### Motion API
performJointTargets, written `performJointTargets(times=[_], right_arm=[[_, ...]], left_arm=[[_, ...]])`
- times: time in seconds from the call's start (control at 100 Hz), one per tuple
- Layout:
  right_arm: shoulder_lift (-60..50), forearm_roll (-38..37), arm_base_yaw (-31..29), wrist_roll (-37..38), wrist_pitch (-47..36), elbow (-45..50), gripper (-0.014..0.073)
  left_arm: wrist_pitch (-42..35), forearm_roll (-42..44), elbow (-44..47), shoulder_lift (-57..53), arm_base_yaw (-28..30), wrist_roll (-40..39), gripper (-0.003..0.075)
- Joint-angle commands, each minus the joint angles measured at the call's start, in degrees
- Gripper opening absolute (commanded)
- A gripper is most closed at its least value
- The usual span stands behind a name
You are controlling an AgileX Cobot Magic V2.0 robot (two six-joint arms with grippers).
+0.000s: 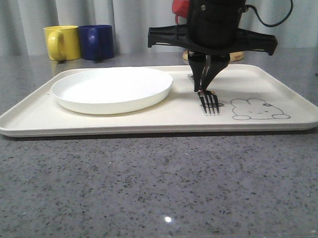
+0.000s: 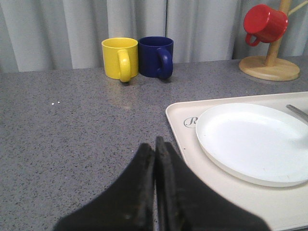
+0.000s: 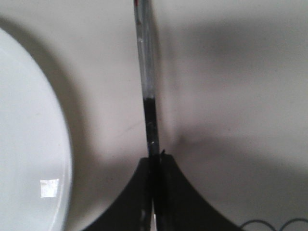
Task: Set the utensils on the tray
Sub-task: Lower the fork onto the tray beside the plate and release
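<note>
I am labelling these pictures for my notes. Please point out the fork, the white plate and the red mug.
fork (image 1: 210, 103), front view, on the tines.
white plate (image 1: 112, 87), front view, on the flat middle of the plate.
red mug (image 2: 263, 22), left wrist view, on the mug's side wall.

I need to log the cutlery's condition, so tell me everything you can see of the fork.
The fork is slim, shiny steel with four tines pointing toward the camera in the front view. It lies on the cream tray, between the white plate and the bunny drawing, touching neither. The right gripper is shut on its neck, just behind the tines, seemingly at the tray surface. In the right wrist view its narrow handle runs straight out from the closed fingers, reflecting dark patches.
</note>
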Motion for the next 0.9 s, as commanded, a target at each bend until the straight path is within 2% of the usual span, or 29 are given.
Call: performJointTargets(times=[0.0, 0.2, 0.39, 0.49, 0.75, 0.89], right_arm=[[-2.7, -0.6, 0.0, -0.1, -1.8, -1.8, 0.0006], [-2.7, -0.5, 0.0, -0.1, -1.4, -1.8, 0.0038], [-2.7, -0.4, 0.0, -0.1, -1.3, -1.8, 0.0215], [-2.7, -0.4, 0.0, -0.1, -1.3, -1.8, 0.0277], [-4.8, -0.8, 0.0, -0.2, -1.3, -1.8, 0.0289], [-8.6, -1.6, -0.8, -4.1, -0.3, -1.8, 0.0289]], left_arm=[[-4.6, -0.3, -1.6, 0.2, -0.5, 0.1, -0.0018], [-4.6, -0.3, -1.6, 0.2, -0.5, 0.1, -0.0018], [-4.6, -0.3, -1.6, 0.2, -0.5, 0.1, -0.0018], [-4.6, -0.3, -1.6, 0.2, -0.5, 0.1, -0.0018], [-4.6, -0.3, -1.6, 0.2, -0.5, 0.1, -0.0018], [-4.6, -0.3, -1.6, 0.2, -0.5, 0.1, -0.0018]])
